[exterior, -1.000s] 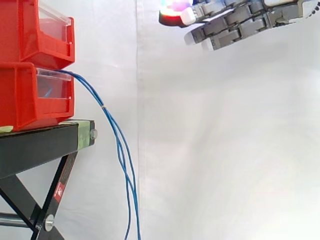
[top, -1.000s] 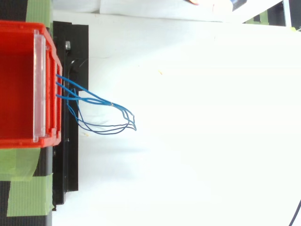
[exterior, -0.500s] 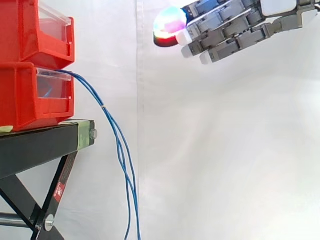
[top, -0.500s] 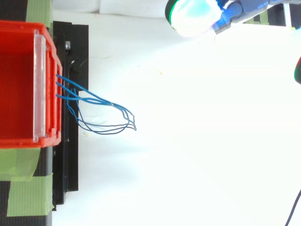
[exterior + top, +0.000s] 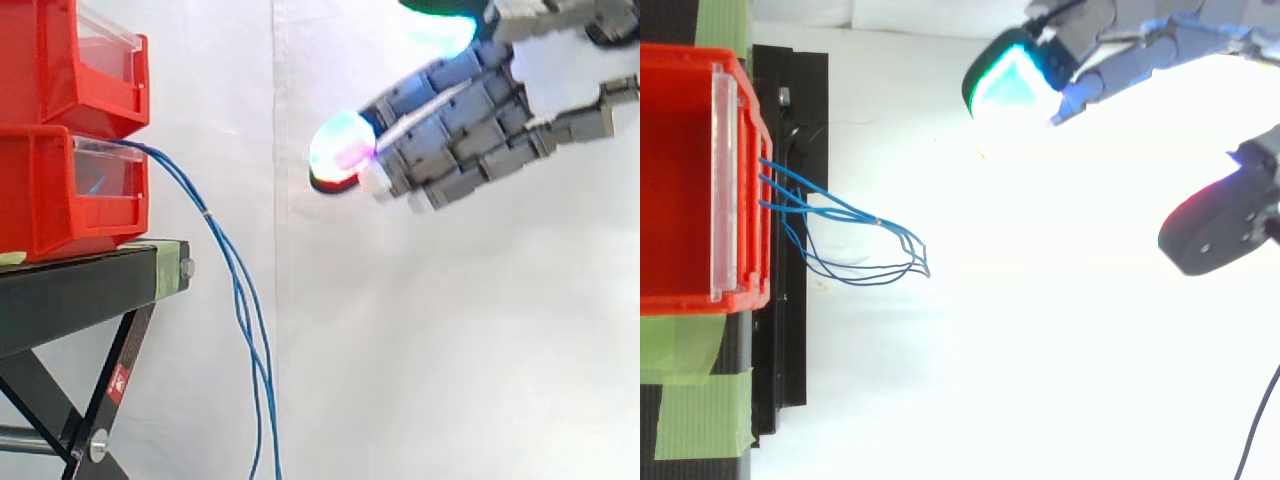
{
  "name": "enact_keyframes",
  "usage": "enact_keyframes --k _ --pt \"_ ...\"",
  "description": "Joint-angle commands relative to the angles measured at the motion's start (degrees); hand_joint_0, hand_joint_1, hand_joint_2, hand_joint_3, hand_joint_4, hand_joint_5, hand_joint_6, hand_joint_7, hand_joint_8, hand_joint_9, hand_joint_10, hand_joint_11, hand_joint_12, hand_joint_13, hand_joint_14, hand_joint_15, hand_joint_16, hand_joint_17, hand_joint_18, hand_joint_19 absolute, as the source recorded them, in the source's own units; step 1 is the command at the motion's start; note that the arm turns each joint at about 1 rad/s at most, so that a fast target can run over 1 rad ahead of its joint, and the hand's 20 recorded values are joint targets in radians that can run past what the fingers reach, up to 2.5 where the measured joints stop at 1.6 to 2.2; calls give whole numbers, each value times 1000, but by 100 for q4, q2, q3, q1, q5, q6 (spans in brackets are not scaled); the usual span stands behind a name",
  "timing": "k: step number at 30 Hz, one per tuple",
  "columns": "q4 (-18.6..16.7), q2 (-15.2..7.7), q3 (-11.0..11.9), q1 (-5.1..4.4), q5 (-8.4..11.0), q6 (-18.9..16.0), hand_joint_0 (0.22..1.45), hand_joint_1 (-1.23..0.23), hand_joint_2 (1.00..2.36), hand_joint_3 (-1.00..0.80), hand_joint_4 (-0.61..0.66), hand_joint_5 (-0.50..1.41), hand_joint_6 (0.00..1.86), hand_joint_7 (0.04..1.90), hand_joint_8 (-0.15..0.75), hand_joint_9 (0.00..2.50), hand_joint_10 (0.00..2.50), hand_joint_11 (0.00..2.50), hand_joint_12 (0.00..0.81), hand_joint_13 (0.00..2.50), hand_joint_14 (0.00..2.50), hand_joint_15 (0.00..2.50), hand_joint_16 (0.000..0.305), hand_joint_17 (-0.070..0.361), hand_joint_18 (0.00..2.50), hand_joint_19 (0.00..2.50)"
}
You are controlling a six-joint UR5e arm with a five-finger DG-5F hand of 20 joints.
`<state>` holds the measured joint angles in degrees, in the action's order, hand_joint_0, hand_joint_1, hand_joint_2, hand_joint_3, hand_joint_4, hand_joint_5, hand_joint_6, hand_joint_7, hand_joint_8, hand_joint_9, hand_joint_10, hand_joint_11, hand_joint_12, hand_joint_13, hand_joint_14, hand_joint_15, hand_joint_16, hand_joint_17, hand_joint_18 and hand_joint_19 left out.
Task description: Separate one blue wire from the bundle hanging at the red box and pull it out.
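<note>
Several thin blue wires (image 5: 238, 283) come out of the lower red box (image 5: 60, 195) and hang down past the edge of the black stand (image 5: 90, 290). From above, the blue wires (image 5: 855, 235) fan out from the red box (image 5: 680, 170) and join at a small tie. My hand (image 5: 470, 125) hovers high to the right of the bundle, apart from it, its fingers bent and close together, holding nothing. In the top view the hand (image 5: 1140, 60) reaches in from the upper right, with the thumb (image 5: 1215, 225) set apart lower down.
A second red box (image 5: 70, 60) is stacked on the lower one. Green tape (image 5: 695, 400) holds the box to the stand. The stand's crossed legs (image 5: 100, 400) sit below. A white curtain hangs behind.
The hand has come down and moved left toward the wires, now showing further into the top view. The wires have not moved.
</note>
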<state>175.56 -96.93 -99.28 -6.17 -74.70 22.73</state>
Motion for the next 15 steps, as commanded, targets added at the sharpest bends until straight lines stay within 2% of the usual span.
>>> enact_keyframes --k 1,6,7,8,10,11,15 --pt "-1032 -1 -320 -33 34 144 519 -655 1000 -500 216 -238 502 749 205 0 0 0 309 0 4 92 60 135 0 162" --pt "-1059 -10 -381 -51 113 469 512 -686 1000 -500 242 -225 502 778 208 0 0 0 307 0 3 91 59 134 0 147" --pt "-1146 -10 -575 -68 192 654 513 -683 1000 -500 244 -223 502 782 205 0 0 0 307 0 3 89 60 134 0 145" --pt "-1234 -1 -654 -86 228 707 512 -685 1000 -500 248 -222 502 788 206 0 0 0 307 0 3 91 60 135 0 146" --pt "-1577 -10 -786 -104 315 777 509 -684 1000 -500 253 -221 502 790 208 0 0 0 309 0 3 89 60 135 0 140" --pt "-1867 -10 -865 -112 386 795 508 -685 1000 -500 255 -220 502 790 209 0 0 0 309 0 3 84 60 135 0 147" --pt "-2456 -36 -1067 -130 500 909 503 -683 1000 -500 260 -218 502 794 212 0 0 0 311 0 2 88 60 136 0 148"
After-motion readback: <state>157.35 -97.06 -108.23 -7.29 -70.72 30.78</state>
